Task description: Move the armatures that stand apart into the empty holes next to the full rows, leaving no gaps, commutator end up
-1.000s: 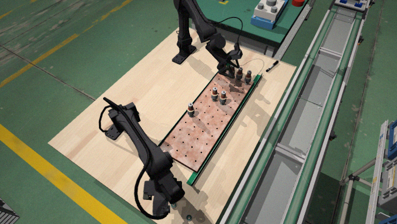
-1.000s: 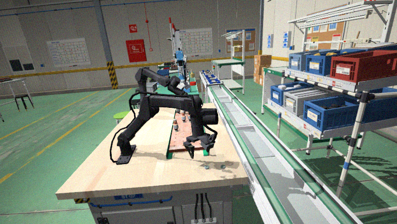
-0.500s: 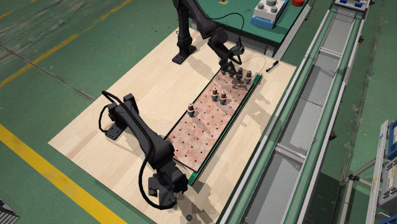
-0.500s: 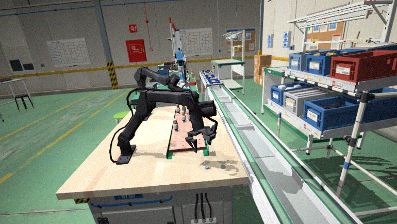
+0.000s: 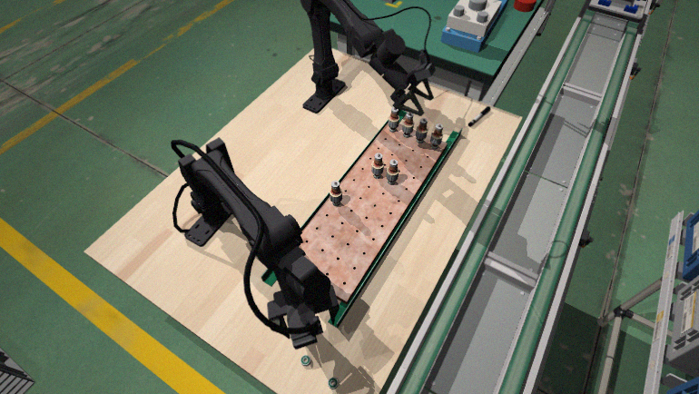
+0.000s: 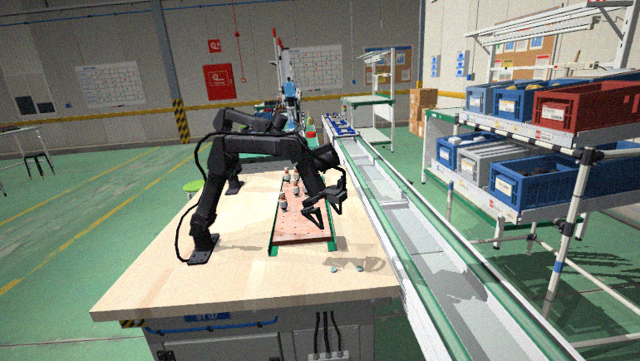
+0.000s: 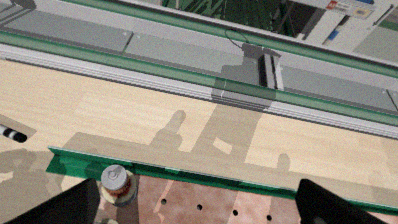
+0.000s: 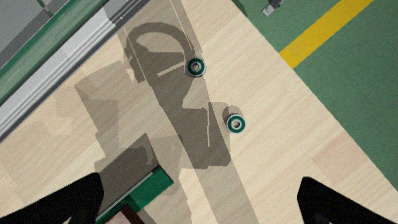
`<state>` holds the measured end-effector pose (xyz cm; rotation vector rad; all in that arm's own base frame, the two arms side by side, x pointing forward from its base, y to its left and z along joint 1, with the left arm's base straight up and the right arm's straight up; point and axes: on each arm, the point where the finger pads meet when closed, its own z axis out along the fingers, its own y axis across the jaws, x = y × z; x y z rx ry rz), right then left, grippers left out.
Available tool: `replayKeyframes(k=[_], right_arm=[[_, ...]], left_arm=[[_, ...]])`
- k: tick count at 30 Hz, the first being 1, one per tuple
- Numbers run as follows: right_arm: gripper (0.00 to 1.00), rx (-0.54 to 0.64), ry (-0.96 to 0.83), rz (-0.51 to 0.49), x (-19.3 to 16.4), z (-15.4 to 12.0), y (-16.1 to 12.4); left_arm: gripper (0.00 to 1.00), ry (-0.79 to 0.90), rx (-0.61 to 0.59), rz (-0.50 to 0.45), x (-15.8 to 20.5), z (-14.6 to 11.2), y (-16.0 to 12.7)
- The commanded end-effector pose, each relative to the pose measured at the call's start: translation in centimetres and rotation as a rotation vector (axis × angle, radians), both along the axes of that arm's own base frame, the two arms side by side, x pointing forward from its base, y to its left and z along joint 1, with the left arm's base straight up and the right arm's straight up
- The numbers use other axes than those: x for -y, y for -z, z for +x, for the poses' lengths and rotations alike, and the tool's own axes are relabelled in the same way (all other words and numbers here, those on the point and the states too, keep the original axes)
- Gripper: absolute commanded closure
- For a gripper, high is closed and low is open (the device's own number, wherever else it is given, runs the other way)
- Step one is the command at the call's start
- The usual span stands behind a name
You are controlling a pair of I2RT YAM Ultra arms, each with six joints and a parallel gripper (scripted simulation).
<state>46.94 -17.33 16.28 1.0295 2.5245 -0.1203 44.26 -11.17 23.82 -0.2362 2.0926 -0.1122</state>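
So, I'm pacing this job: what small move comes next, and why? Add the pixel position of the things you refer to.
Probably draw the left gripper (image 5: 427, 105) (image 7: 197, 188) back up and away from the board: its fingers are open and empty, and the row of four (image 5: 421, 132) (image 6: 287, 175) (image 7: 118, 186) is full.

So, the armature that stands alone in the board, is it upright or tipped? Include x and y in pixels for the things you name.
Upright: the lone armature (image 5: 335, 193) (image 6: 283, 202) rises straight from the board (image 5: 362, 220) (image 6: 300, 226), its shaft end on top.
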Motion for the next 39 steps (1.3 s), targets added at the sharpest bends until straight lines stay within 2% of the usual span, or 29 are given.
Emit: replayKeyframes(k=[1, 7, 11, 15, 21, 23, 26, 31, 35, 39], right_arm=[[0.00, 0.188, -0.099, -0.072, -1.5, 2.1, -5.0], [0.00, 0.199, -0.116, -0.083, -1.8, 1.6, -5.0], [0.00, 0.291, -0.178, -0.118, -3.6, 2.0, -7.8], [0.00, 0.402, -0.265, -0.169, -5.7, 2.1, -10.6], [0.00, 0.546, -0.362, -0.237, -8.4, 1.3, -14.3], [0.00, 0.546, -0.362, -0.237, -8.4, 1.3, -14.3], [0.00, 0.616, -0.395, -0.272, -9.4, 0.5, -16.0], [0.00, 0.664, -0.430, -0.296, -10.6, -0.6, -17.1], [0.00, 0.786, -0.499, -0.353, -12.7, -1.9, -20.0], [0.00, 0.860, -0.540, -0.395, -13.9, -3.1, -21.4]], left_arm=[[0.00, 0.025, 0.106, -0.014, -1.2, -0.1, -3.5], [0.00, 0.034, 0.122, -0.012, -1.6, -0.1, -4.2], [0.00, 0.031, 0.154, -0.009, -2.5, -0.4, -5.2], [0.00, 0.052, 0.221, 0.006, -3.7, -0.7, -7.5], [0.00, 0.069, 0.292, 0.033, -5.4, -1.5, -9.7], [0.00, 0.069, 0.292, 0.033, -5.4, -1.5, -9.7], [0.00, 0.074, 0.316, 0.047, -6.1, -1.9, -10.4], [0.00, 0.065, 0.373, 0.060, -7.2, -2.5, -12.6], [0.00, 0.077, 0.423, 0.094, -8.2, -3.3, -13.7], [0.00, 0.087, 0.456, 0.121, -8.8, -4.0, -14.6]])
